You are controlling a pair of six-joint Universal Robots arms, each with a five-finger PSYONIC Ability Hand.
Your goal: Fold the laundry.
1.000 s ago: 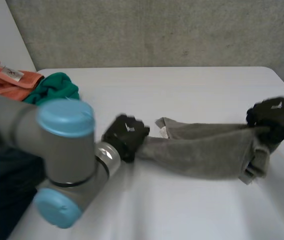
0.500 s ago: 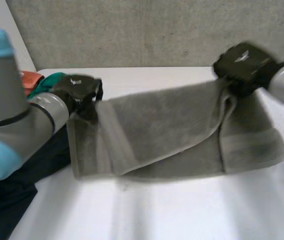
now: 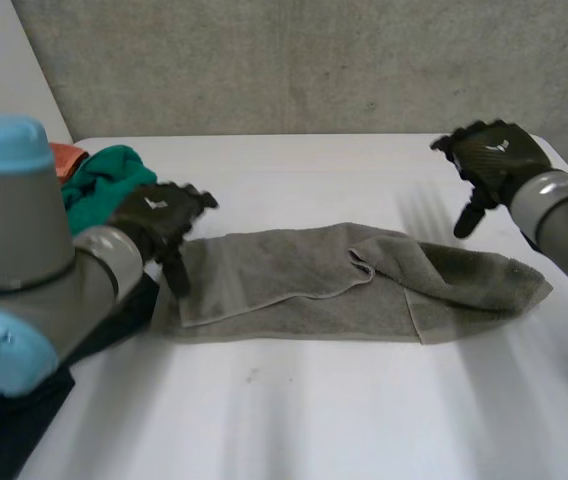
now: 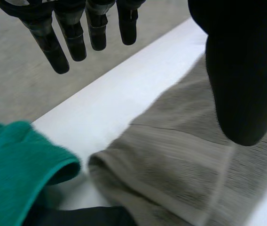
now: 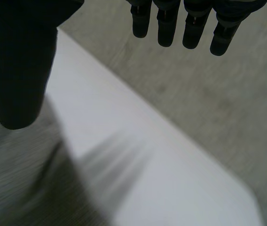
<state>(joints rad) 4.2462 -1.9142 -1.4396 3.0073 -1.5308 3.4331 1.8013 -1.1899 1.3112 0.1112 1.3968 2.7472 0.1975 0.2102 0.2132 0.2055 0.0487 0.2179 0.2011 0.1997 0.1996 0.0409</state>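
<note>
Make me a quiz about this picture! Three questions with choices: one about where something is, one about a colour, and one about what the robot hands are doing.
1. Where is the green cloth?
A. Hanging on the wall
B. Near the left robot hand, at the left end of the table
C. On the floor

2. What colour is the towel lying on the table?
A. Grey
B. Red
C. Yellow

3. What are the left robot hand and the right robot hand doing?
A. Both pinch the towel
B. One holds a cup
C. Both are open and hold nothing

Answers:
1 B, because the green cloth lies just beyond that hand.
2 A, because the towel is plainly grey on the white table.
3 C, because each wrist view shows straight fingers with nothing between them.
</note>
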